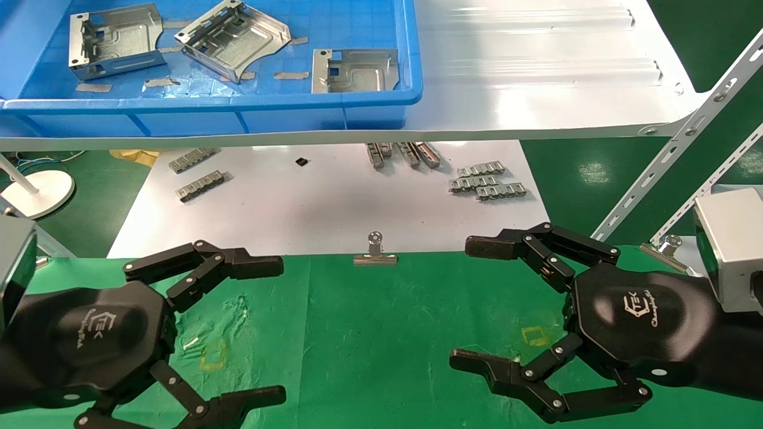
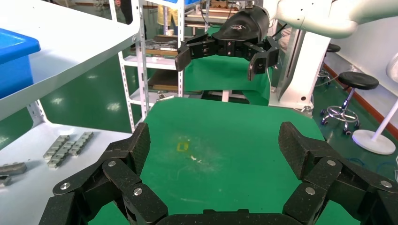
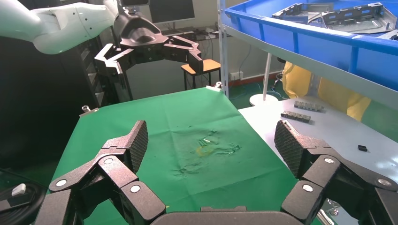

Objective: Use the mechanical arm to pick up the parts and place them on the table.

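Observation:
Three silvery sheet-metal parts lie in a blue tray (image 1: 208, 104) on the upper shelf: one at the left (image 1: 113, 40), one tilted in the middle (image 1: 235, 36), one at the right (image 1: 356, 70). They also show in the right wrist view (image 3: 338, 11). The green cloth table (image 1: 381, 333) lies below, bare between my hands. My left gripper (image 1: 273, 330) hovers open and empty over the table's left side, and shows in its own wrist view (image 2: 216, 145). My right gripper (image 1: 470, 302) hovers open and empty over the right side, and shows in its own wrist view (image 3: 212, 140). The two grippers face each other.
The glossy white shelf (image 1: 536, 71) overhangs a lower white surface (image 1: 334, 202) holding grey toothed strips (image 1: 486, 182). Silver binder clips (image 1: 375, 253) pinch the cloth's far edge. Slanted shelf struts (image 1: 673, 149) stand at the right. Yellow square marks (image 1: 213, 356) sit on the cloth.

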Controlling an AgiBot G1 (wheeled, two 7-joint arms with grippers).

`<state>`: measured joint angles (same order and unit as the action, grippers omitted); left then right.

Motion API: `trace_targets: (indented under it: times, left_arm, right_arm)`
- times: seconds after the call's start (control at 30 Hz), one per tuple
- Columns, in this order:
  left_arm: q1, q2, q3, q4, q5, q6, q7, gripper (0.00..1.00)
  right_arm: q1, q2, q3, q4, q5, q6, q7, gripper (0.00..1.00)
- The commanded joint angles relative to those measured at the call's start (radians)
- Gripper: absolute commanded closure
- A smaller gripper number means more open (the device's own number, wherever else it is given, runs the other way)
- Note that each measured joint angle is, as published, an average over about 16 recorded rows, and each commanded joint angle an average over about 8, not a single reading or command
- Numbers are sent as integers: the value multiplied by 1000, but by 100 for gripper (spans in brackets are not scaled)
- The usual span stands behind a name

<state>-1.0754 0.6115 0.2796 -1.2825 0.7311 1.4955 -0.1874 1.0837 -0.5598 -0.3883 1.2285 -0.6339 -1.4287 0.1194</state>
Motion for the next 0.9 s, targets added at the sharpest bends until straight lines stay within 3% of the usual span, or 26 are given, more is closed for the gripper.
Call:
trace_targets:
  times: [0.03, 0.37, 0.63, 0.9]
  left_arm:
    - [0, 0, 0, 0, 0, 0, 0, 0]
    - [0, 0, 0, 0, 0, 0, 0, 0]
    - [0, 0, 0, 0, 0, 0, 0, 0]
    - [0, 0, 0, 0, 0, 0, 0, 0]
  right_arm:
    - [0, 0, 0, 0, 0, 0, 0, 0]
    - [0, 0, 0, 0, 0, 0, 0, 0]
    - [0, 0, 0, 0, 0, 0, 0, 100]
    - [0, 0, 0, 0, 0, 0, 0, 100]
